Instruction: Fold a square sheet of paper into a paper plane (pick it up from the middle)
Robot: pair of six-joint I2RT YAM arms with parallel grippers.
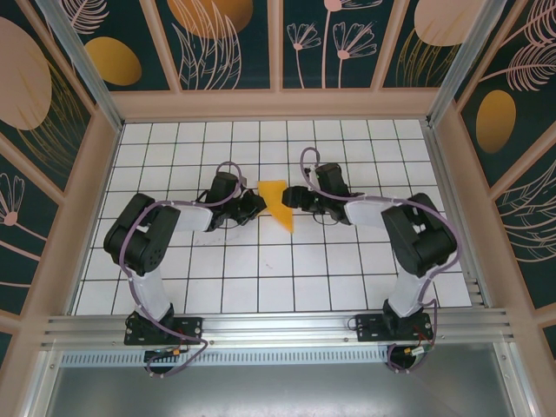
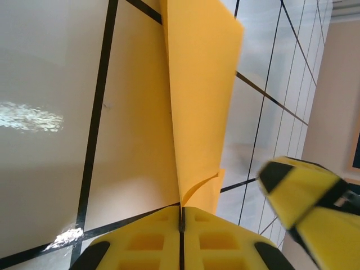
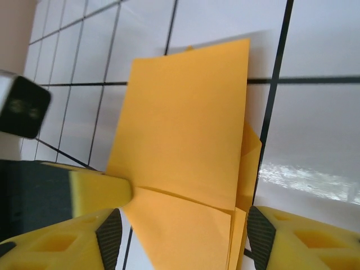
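We saw the thin orange-yellow folded paper sheet (image 1: 276,205) at the middle of the white tiled table (image 1: 261,278), its long side running from 12 to 5 o'clock. Our left gripper (image 1: 258,205) pinched it from 9 o'clock. Our right gripper (image 1: 295,198) stood open at 3 o'clock.

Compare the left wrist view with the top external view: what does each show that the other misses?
Left wrist: the left pincer shut on the lower edge of the folded paper, with a curled layer beside the crease. Top external: the left arm and right arm whole, reaching in from opposite sides. Shared: the orange-yellow paper, the gridded table, and the right pincer close beside the paper.
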